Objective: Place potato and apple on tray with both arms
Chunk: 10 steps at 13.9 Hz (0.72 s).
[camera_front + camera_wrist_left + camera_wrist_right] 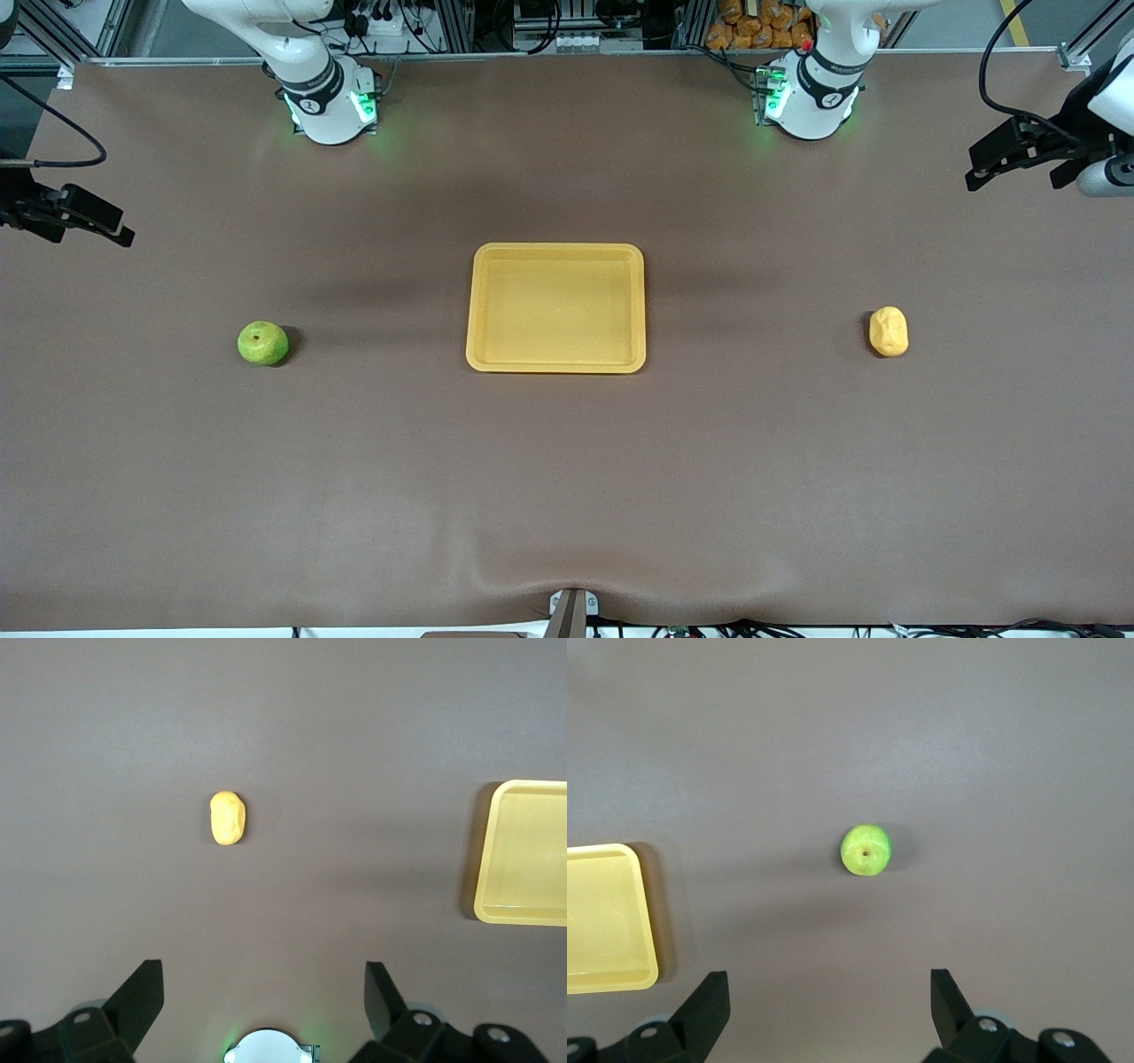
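Note:
The empty yellow-orange tray (pixel 555 310) lies at the table's middle. The green apple (pixel 263 343) sits toward the right arm's end, the yellow potato (pixel 889 331) toward the left arm's end. My left gripper (pixel 979 175) hangs open and empty over the table edge at the left arm's end. Its wrist view shows its gripper (pixel 262 985), the potato (pixel 228 818) and a tray corner (pixel 527 850). My right gripper (pixel 113 228) hangs open and empty over the right arm's end. Its wrist view shows its gripper (pixel 829 988), the apple (pixel 866 850) and the tray (pixel 602 917).
The arm bases (pixel 330 106) (pixel 811 97) glow green along the table's edge farthest from the front camera. A small mount (pixel 571 611) sits at the nearest edge. The brown table (pixel 567 478) lies bare between the fruits and the tray.

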{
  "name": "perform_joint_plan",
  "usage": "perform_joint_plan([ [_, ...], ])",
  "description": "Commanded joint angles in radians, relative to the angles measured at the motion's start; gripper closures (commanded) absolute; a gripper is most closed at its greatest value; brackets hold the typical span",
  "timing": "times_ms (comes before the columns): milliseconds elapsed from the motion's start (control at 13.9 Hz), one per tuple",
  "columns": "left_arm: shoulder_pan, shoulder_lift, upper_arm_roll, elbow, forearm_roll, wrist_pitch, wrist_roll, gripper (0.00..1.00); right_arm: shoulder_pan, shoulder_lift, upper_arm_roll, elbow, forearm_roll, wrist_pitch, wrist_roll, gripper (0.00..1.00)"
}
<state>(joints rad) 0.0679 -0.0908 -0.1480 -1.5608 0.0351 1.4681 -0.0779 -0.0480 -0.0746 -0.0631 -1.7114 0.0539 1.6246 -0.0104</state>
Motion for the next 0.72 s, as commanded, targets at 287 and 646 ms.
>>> perform_joint_plan([
  [287, 0.036, 0.009, 0.011, 0.028, -0.02, -0.046, 0.02, 0.0, 0.002, 0.009, 0.0, 0.022, -0.02, -0.017, 0.009, 0.0],
  [646, 0.069, -0.003, -0.002, -0.002, -0.057, -0.066, 0.021, 0.0, 0.0, 0.009, 0.0, 0.022, -0.02, -0.017, 0.009, 0.0],
])
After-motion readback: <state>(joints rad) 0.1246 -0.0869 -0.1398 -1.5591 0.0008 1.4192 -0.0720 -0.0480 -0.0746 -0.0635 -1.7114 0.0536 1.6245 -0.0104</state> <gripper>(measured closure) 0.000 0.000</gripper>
